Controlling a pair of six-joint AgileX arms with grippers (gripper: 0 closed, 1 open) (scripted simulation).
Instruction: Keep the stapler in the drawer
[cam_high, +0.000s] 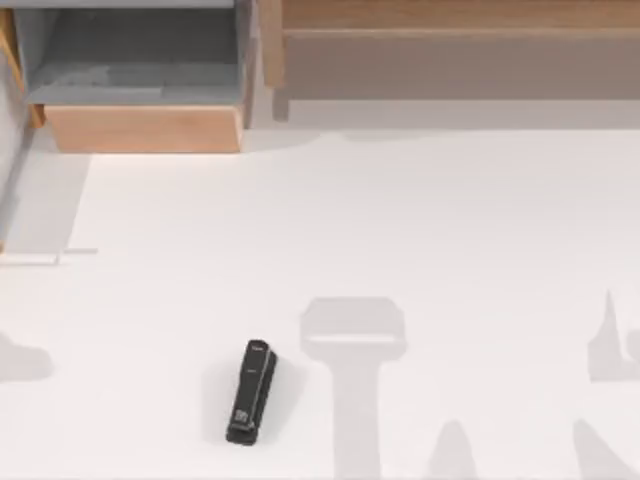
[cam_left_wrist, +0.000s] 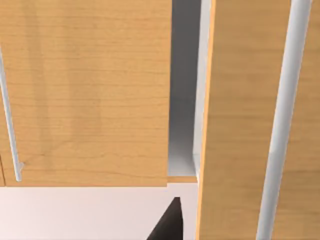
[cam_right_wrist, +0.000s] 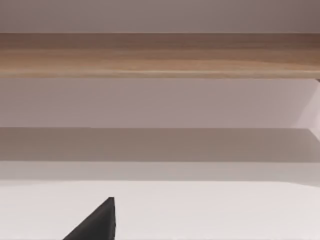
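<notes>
Lying flat on the white table, the stapler sits in the near part of the top view, left of centre, its long axis running almost front to back with a slight lean to the right. Small white markings show on its black top. Nothing touches it.

The drawer stands at the far left of the table, pulled open. Its light tan front panel faces the near side, and the grey floor and walls lie exposed behind it. The stapler is well apart from the drawer, out on the open table surface, not inside it.

To the right of the drawer, along the far edge, runs the wider brown wooden shelf unit.

In the left wrist view, the drawer's tan wooden front is seen close up, with a slim metal handle bar at one edge and a grey gap beside it. One dark fingertip of the left gripper juts into that view; whether the pincer is released or clenched cannot be told.

In the right wrist view, the shelf unit's wooden edge crosses the scene above the table, and one dark fingertip of the right gripper shows; its state likewise cannot be told.
</notes>
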